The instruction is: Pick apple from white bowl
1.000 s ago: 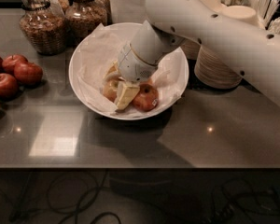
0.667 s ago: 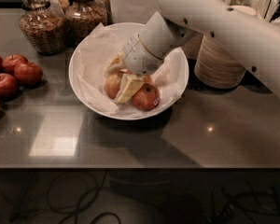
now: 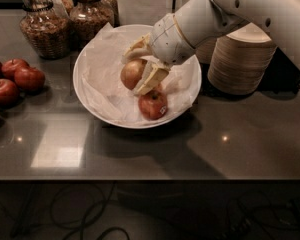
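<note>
end effector [image 3: 141, 64] clamped on the apple [image 3: 130, 73] at the white bowl [image 3: 76, 84]; fingers [image 3: 151, 78] hide the apple's right side.

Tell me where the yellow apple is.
Upper centre of the camera view, the apple is held in the gripper over the white bowl, just above the redder apple.

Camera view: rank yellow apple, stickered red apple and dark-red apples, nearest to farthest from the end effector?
1. yellow apple, in the end effector, over the white bowl.
2. stickered red apple, just below, in the bowl.
3. dark-red apples, far left.
</note>
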Motion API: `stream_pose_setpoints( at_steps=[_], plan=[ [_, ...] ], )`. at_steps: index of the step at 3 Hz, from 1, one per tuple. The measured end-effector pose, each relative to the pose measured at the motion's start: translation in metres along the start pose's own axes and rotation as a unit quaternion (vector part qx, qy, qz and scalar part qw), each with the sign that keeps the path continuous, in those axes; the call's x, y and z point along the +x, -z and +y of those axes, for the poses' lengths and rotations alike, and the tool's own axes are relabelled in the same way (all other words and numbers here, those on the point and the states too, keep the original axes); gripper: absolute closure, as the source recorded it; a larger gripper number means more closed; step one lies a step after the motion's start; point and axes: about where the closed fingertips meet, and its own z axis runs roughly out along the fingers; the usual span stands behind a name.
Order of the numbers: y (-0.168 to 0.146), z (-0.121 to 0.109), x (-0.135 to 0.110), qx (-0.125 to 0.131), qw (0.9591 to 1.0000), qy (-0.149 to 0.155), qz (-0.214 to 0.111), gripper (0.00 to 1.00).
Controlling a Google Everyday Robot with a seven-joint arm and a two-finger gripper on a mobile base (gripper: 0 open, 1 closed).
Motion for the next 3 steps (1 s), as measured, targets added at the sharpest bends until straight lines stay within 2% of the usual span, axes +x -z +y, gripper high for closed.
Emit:
stream_pose_setpoints(
  at_steps=[1, 2, 3],
  plan=[
    [0.036, -0.001, -0.008, 0.031, 0.9993, 0.005, -0.020, 1.00],
    [0.074, -0.002, -0.025, 0.058, 0.9978, 0.021, -0.025, 1.00],
    [0.074, -0.002, -0.025, 0.058, 0.9978, 0.021, -0.025, 1.00]
  ],
)
